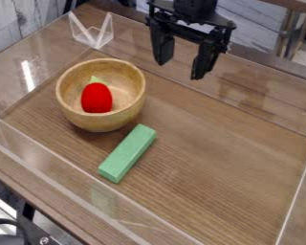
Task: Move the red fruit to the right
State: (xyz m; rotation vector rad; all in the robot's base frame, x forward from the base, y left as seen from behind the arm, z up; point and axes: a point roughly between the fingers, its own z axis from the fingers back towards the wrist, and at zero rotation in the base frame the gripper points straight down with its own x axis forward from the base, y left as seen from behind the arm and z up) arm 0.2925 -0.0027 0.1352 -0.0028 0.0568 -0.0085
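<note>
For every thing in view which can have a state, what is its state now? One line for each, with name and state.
gripper: open, above the table
wooden bowl: upright, holding the red fruit
red fruit: inside the bowl, not gripped
green block: lying flat beside the bowl

one raised camera looks steeply down across the tabletop (207, 144) from nearby.

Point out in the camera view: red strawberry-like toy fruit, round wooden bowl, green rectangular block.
Red toy fruit (97, 99): camera view, middle of its red body.
Wooden bowl (111, 121): camera view, near outer wall.
Green block (127, 153): camera view, middle of its top face.
</note>
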